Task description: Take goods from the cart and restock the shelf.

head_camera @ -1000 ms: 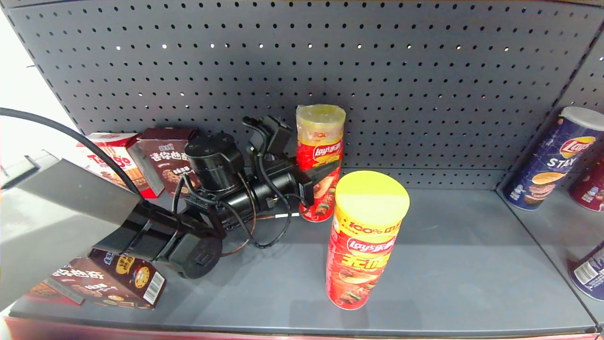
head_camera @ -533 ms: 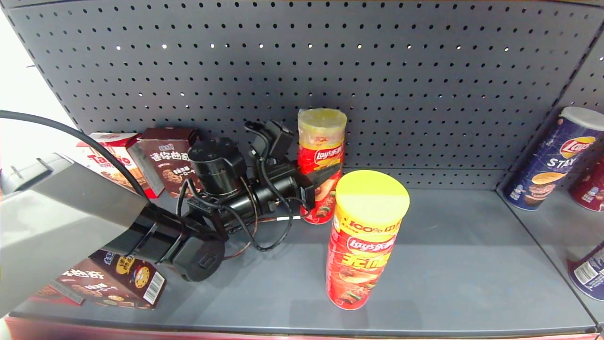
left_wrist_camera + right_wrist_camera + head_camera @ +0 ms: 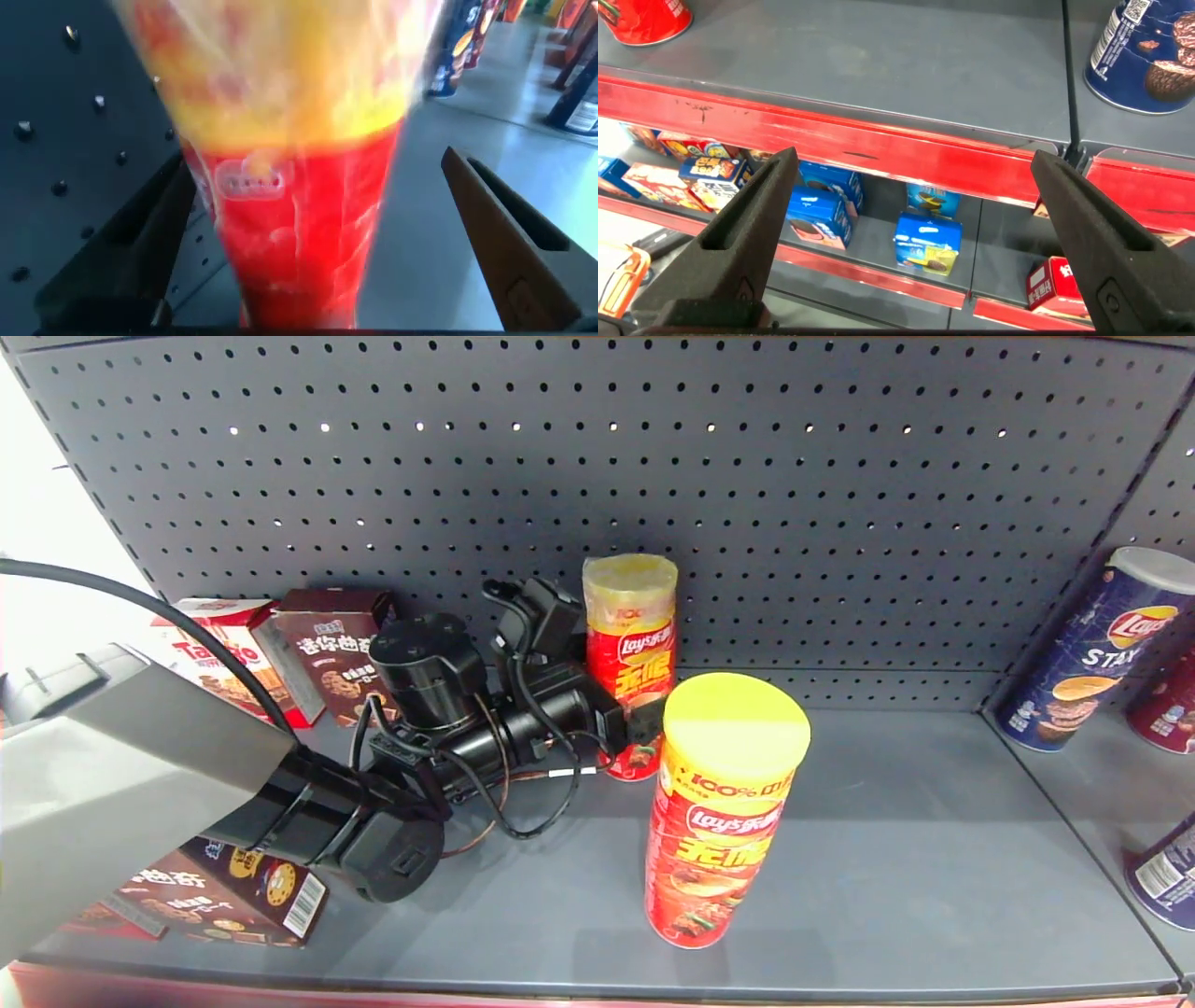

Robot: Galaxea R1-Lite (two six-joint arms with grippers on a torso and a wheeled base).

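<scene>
Two red chip cans with yellow lids stand upright on the grey shelf (image 3: 934, 859). The rear can (image 3: 630, 653) is close to the pegboard back, and the front can (image 3: 719, 803) stands nearer the shelf edge. My left gripper (image 3: 639, 709) reaches in from the left and is open around the lower part of the rear can (image 3: 299, 215). A gap shows on each side between the can and the fingers (image 3: 140, 252). My right gripper (image 3: 913, 159) hangs open and holds nothing, in front of and below the red shelf edge (image 3: 878, 140).
Cookie boxes (image 3: 327, 649) stand at the back left, and another box (image 3: 233, 887) lies at the front left under my left arm. Blue chip cans (image 3: 1092, 644) stand beyond the divider on the right. Free shelf floor lies right of the red cans. Lower shelves hold blue boxes (image 3: 827, 210).
The rear can came down a little and now stands straight on the shelf. My left gripper's finger still shows across the front of its lower part; the gripper has opened and let go.
</scene>
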